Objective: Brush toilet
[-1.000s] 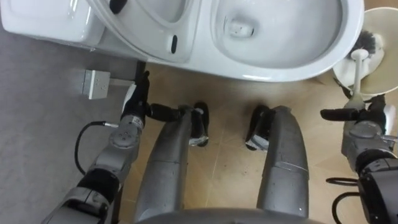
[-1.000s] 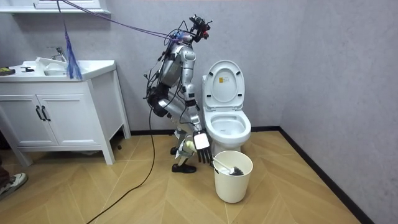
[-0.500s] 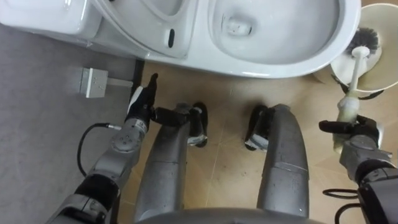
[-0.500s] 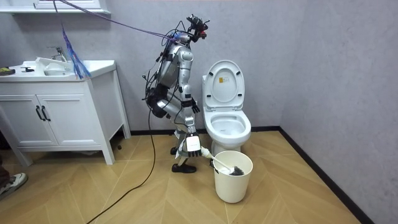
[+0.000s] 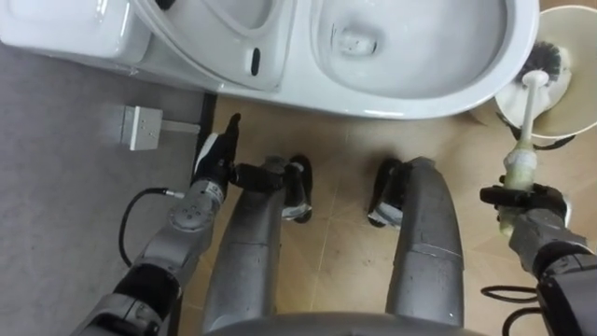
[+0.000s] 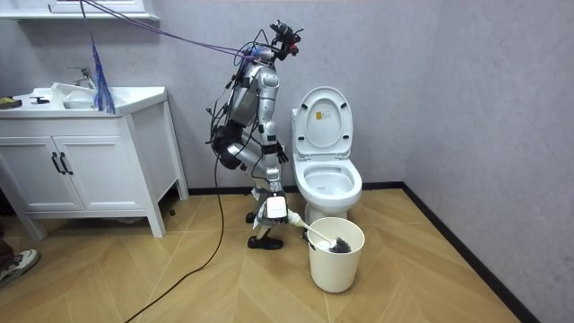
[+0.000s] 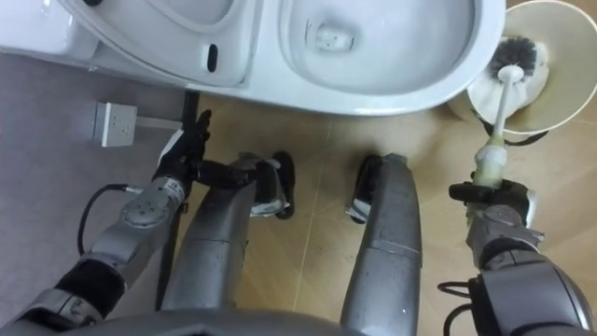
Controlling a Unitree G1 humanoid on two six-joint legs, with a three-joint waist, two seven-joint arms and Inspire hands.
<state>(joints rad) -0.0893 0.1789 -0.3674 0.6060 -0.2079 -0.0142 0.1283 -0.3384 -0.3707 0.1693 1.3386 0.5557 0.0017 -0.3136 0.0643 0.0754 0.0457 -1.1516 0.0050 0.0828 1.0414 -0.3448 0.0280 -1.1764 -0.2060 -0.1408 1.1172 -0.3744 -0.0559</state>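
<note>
Since one second ago the right hand (image 5: 530, 207) has closed. Its fingers now curl round the handle of the toilet brush (image 5: 527, 107), whose head sits in the bucket (image 5: 574, 117) on the floor, right of the toilet bowl (image 5: 420, 89). The grasp appears secure, so lifting is the likely next step. The left hand (image 5: 215, 159) hangs idle, fingers straight.

Open toilet bowl (image 5: 438, 91); bucket (image 5: 571, 105) alongside rt
</note>
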